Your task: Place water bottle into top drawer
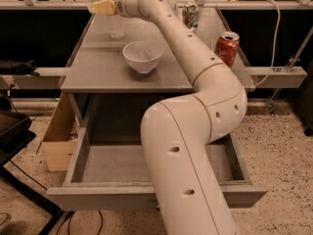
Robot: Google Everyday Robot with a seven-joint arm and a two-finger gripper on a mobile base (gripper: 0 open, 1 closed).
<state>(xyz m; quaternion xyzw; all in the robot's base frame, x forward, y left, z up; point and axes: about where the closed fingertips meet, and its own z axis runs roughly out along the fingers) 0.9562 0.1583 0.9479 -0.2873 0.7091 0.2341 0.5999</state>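
A large cream-coloured robot arm (195,58) rises from the bottom centre of the frame, bends at the right and reaches diagonally to the upper left. At its end, the gripper (98,7), tan in colour, points left at the top left of the frame, level with the upper part of the water bottle (116,27). The gripper overlaps the bottle there. Whether it is open or closed, or has hold of the bottle, cannot be told.

The clear bottle stands upright on the far left part of a grey table top (98,70), near the back edge. A white bowl (143,56) sits nearer the front, below and just right of the bottle. A red soda can (227,48) stands upright at the right edge of the table top, beside the arm. A green-and-white can (190,14) shows at the top centre, behind the arm.

Below the table top, the top drawer (105,163) is pulled out toward the bottom of the frame. Its bare grey floor shows on the left, while the arm hides the middle. A cardboard box (58,136) leans at the left of the drawer. The floor (279,146) is speckled.
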